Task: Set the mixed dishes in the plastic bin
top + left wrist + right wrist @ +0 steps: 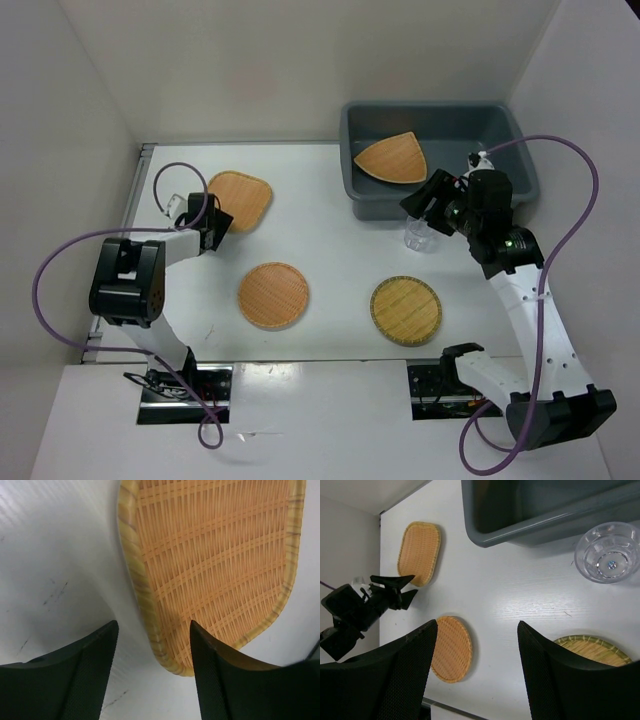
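The grey-blue plastic bin (372, 203) stands at the back right with one rounded-triangular woven plate (392, 158) inside. A rounded-square plate (240, 198) lies on the table at the left. My left gripper (217, 222) is open at its near corner; in the left wrist view the plate's rim (150, 620) lies between the fingers of the gripper (152, 625). A round orange plate (273, 295) and a paler yellow round plate (406, 310) lie near the front. The clear glass cup (418, 232) stands just before the bin. My right gripper (425, 195) is open and empty above the cup.
The right wrist view shows the bin's front wall (530, 530), the cup (607, 552), the left plate (419, 552), the round orange plate (451, 649), the yellow plate's edge (592, 649) and the left gripper (415, 584). White walls enclose the table.
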Robot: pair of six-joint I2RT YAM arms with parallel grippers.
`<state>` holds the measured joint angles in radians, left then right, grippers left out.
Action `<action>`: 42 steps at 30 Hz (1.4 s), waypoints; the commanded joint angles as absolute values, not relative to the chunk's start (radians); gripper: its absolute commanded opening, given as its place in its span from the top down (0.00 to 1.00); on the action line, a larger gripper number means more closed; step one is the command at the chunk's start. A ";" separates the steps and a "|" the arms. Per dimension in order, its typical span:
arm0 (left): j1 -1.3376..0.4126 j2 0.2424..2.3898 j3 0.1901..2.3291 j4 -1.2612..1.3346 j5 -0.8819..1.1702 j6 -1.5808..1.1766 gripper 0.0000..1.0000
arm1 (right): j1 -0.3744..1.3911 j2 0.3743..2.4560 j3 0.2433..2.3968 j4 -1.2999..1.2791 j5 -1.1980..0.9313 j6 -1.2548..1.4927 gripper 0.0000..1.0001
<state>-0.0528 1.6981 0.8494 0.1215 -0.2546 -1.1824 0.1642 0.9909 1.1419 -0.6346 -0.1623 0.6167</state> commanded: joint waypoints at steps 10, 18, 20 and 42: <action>-0.054 1.756 0.822 0.250 -0.314 -1.281 0.68 | 0.170 0.991 1.204 -0.684 -0.141 0.571 0.28; -0.054 1.720 0.868 0.250 -0.316 -1.292 1.00 | 0.170 0.991 1.213 -0.704 -0.161 0.560 0.28; -0.054 1.680 0.879 0.250 -0.305 -1.270 1.00 | 0.170 0.991 1.213 -0.704 -0.170 0.560 0.28; -0.054 1.332 0.904 0.167 0.015 -1.077 1.00 | 0.274 1.298 1.259 -0.492 -0.439 0.494 0.18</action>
<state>-0.0528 1.3972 0.8738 0.0925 -0.0570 -1.0950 0.2352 1.2713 1.1885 -0.5793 -0.3660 0.5148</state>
